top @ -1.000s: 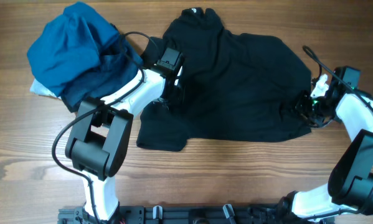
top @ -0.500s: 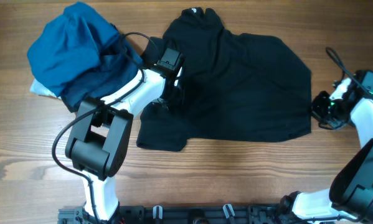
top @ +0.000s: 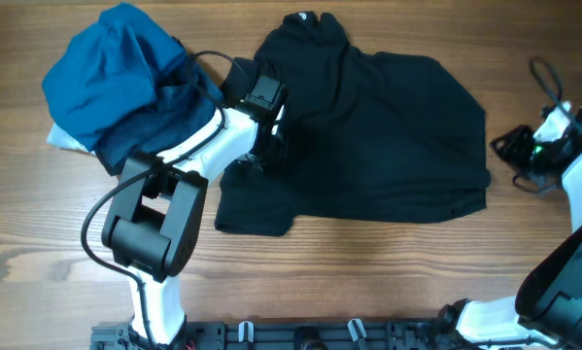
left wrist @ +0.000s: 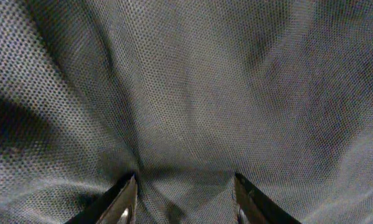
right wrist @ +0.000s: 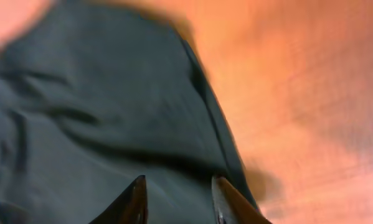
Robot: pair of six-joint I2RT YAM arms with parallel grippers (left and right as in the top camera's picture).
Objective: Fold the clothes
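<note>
- Black shirt (top: 368, 126) lies spread flat mid-table (top: 368, 282), with its collar (top: 300, 21) at the left end.
- Left gripper (left wrist: 183, 204) is down on the shirt's left part, near the collar. Its jaws are part-closed, resting on the black fabric, holding nothing.
- Right gripper (top: 511, 154) is just off the shirt's right edge, over bare wood. Its jaws are released, with nothing between them; the wrist view is blurred.
- Blue bundle (top: 116, 78) sits left of the shirt.
</note>
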